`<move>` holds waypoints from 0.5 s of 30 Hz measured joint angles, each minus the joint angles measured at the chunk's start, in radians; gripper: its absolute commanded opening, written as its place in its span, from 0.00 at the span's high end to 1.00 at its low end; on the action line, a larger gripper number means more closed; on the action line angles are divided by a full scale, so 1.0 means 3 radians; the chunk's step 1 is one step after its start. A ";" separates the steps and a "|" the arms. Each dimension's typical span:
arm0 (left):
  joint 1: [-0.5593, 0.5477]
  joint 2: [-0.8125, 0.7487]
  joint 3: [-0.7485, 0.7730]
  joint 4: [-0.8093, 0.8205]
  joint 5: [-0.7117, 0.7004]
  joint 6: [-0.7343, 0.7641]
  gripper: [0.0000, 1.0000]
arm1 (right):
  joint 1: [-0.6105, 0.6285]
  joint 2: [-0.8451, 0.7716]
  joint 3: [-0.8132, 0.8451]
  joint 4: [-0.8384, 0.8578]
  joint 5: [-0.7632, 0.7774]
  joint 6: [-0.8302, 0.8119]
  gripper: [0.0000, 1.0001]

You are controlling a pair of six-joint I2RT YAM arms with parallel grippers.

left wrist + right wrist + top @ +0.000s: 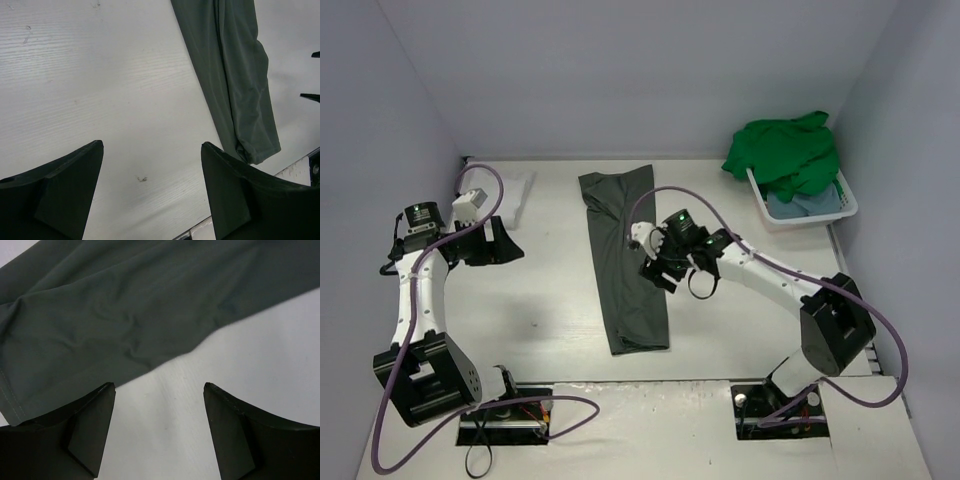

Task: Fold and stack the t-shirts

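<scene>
The dark grey-olive t-shirt (pixel 625 260) lies folded into a long narrow strip down the middle of the table. In the right wrist view its cloth (pixel 125 305) fills the top, just past the fingertips. My right gripper (pixel 660 270) (pixel 159 386) hovers open at the strip's right edge, nothing between its fingers. My left gripper (pixel 505 248) (pixel 152 145) is open over bare table, well to the left of the strip (pixel 240 75). A bright green t-shirt (pixel 785 150) drapes over the basket, on top of a light blue one (pixel 810 205). A white t-shirt (pixel 515 190) lies folded at the back left.
The white plastic basket (pixel 848 205) stands at the back right against the wall. Walls enclose the table on the left, back and right. The arm bases (pixel 505 410) sit along the near edge, with cables looping over the table.
</scene>
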 measured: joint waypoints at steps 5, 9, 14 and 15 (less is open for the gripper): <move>0.0000 -0.0045 -0.0014 0.0000 0.0015 0.0010 0.27 | 0.0753 -0.0010 -0.0193 0.0024 0.0515 -0.0095 0.29; 0.0000 -0.0046 -0.0013 -0.0003 0.0013 0.0019 0.27 | 0.1227 -0.0032 -0.0380 -0.0075 0.0701 -0.0155 0.29; 0.0000 -0.0045 0.0024 -0.0098 0.0015 0.0064 0.28 | 0.1289 -0.0174 -0.0387 -0.0154 0.0837 -0.0172 0.29; 0.0000 -0.0045 0.0043 -0.0128 0.0014 0.0092 0.28 | 0.1301 -0.0211 -0.0387 -0.0158 0.0852 -0.0172 0.29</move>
